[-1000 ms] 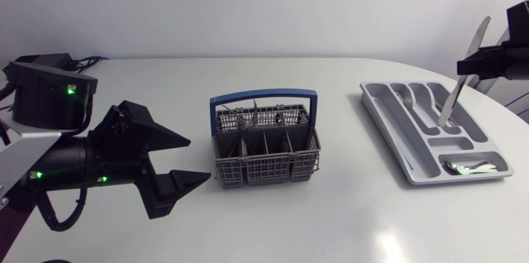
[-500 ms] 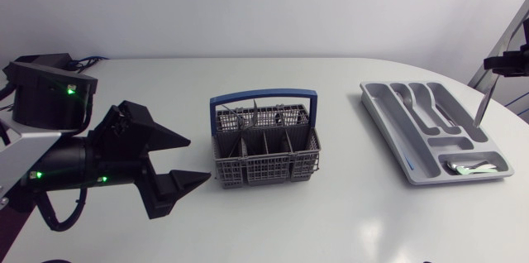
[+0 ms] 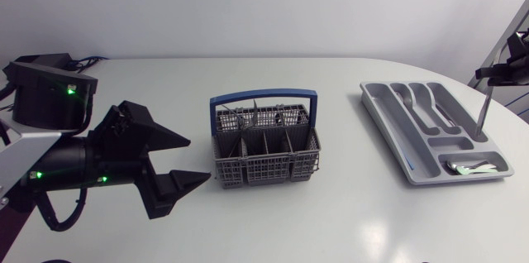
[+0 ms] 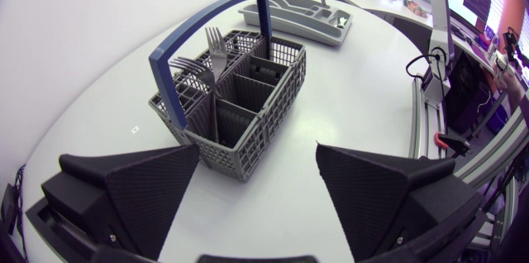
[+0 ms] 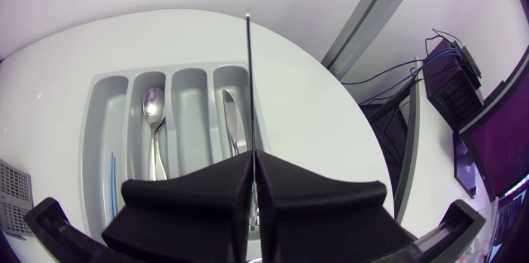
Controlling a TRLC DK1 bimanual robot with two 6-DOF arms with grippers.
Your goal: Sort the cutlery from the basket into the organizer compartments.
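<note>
The jaws of my right gripper (image 5: 252, 160) are pressed together on a long, thin silver table knife (image 5: 250, 81), one finger on each flat side, with no gap that I can see. In the right wrist view the blade shows edge-on and points straight ahead of the fingers. In the head view this gripper (image 3: 494, 77) is at the far right side, and the knife (image 3: 481, 114) hangs from it almost upright, with its tip just above the right rim of the grey plastic cutlery organizer (image 3: 397, 143).

In the organizer (image 5: 95, 131) I see four long compartments side by side. A silver spoon (image 5: 153, 122) lies in one of them. A second silver knife (image 5: 234, 122) lies in the outermost one, just beside the line of the held blade. A thin blue stick (image 5: 111, 168) lies in the compartment at the other side. The short cross compartment holds some shiny pieces (image 3: 471, 166); I cannot tell what they are.

My left gripper (image 3: 198, 160) has its jaws wide apart and holds nothing. It is well above the white table (image 3: 331, 213), near the grey mesh plastic basket with a blue handle (image 3: 264, 155) but not touching it. In the left wrist view the basket (image 4: 240, 89) is ahead of the gripper (image 4: 258, 151), and silver forks (image 4: 216, 44) stand upright in it with their tines up.
</note>
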